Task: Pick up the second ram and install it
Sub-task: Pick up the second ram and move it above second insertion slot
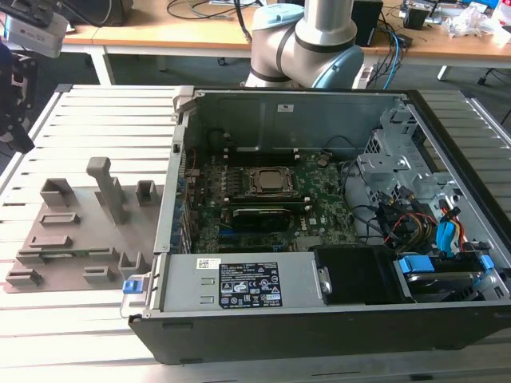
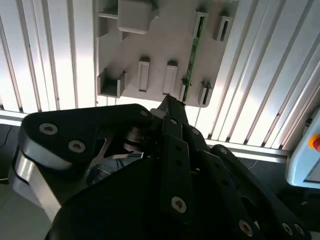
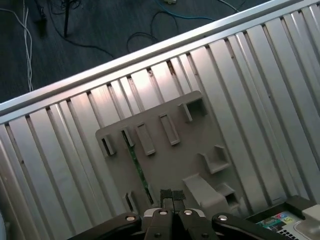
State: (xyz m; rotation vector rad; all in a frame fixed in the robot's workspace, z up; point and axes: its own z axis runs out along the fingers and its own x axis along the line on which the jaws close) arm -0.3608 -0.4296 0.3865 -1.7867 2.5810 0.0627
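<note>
We see the gripper (image 3: 172, 195) above the grey fixture tray (image 3: 172, 167), fingers pressed together and empty. The second ram (image 3: 138, 169) stands on edge in the tray's slots, so its top edge is graspable.

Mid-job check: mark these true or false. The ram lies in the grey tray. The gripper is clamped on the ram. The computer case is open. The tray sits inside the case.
1. The ram lies in the grey tray. True.
2. The gripper is clamped on the ram. False: in the first wrist view its fingers are together with nothing between them, clear of the ram.
3. The computer case is open, with its board showing. True.
4. The tray sits inside the case. False: it lies on the slatted table, to the exterior view's left of the case.
</note>
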